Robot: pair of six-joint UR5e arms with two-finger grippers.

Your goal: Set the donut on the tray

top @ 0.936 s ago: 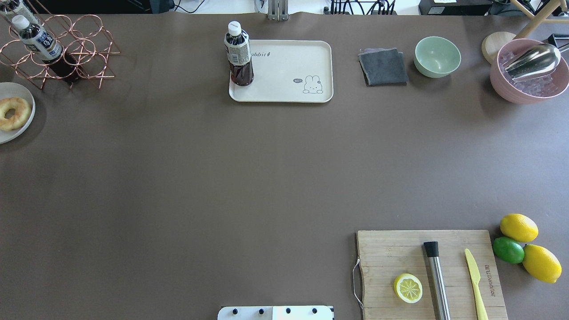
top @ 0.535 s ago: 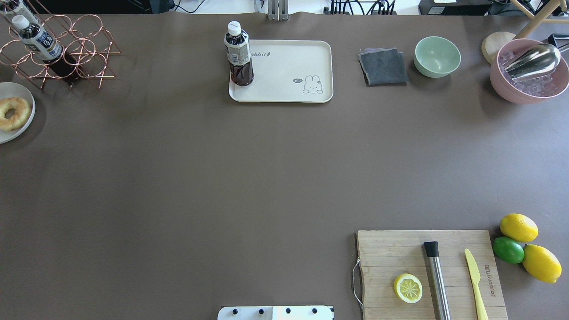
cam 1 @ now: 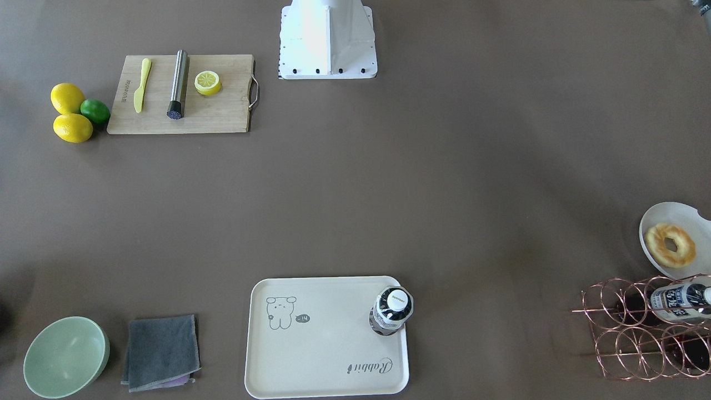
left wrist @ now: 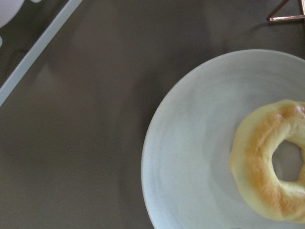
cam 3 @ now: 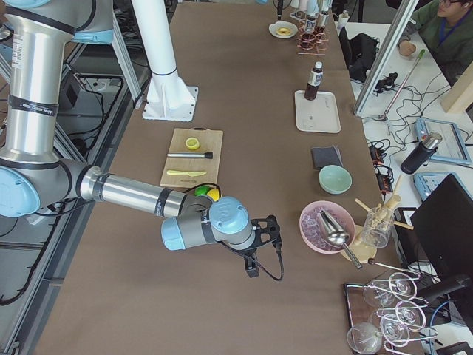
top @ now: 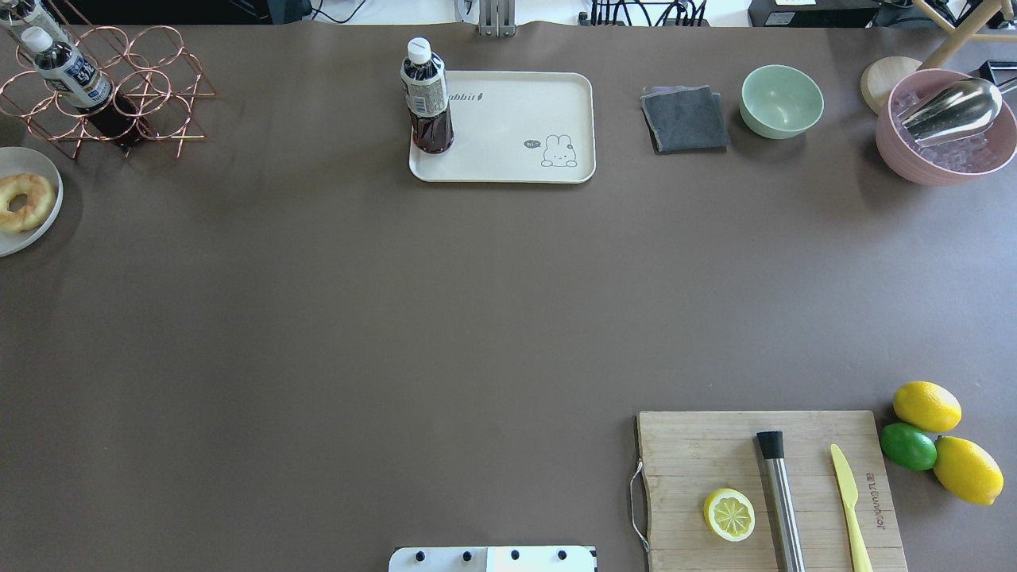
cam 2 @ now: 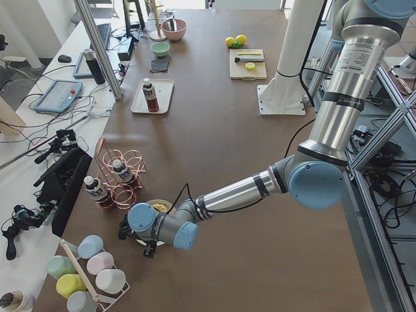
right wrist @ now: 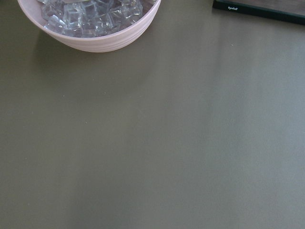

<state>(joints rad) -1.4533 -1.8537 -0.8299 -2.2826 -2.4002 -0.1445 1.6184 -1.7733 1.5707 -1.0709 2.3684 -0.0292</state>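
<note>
The donut (top: 17, 202), a golden ring with browned patches, lies on a round white plate (top: 36, 167) at the table's far left edge. It also shows in the front view (cam 1: 670, 245) and fills the right of the left wrist view (left wrist: 267, 162). The cream tray (top: 516, 119) with the rabbit drawing lies at the back centre, and shows in the front view (cam 1: 322, 344). My left gripper (cam 2: 136, 238) hovers over the plate, seen in the exterior left view; I cannot tell if it is open. My right gripper (cam 3: 264, 248) hangs near the pink bowl; I cannot tell its state.
A dark drink bottle (top: 427, 99) stands on the tray's left end. A copper wire rack (top: 119, 95) with bottles stands just behind the plate. A grey cloth (top: 685, 119), green bowl (top: 782, 101), pink ice bowl (top: 945, 131) and cutting board (top: 715, 453) lie on the right.
</note>
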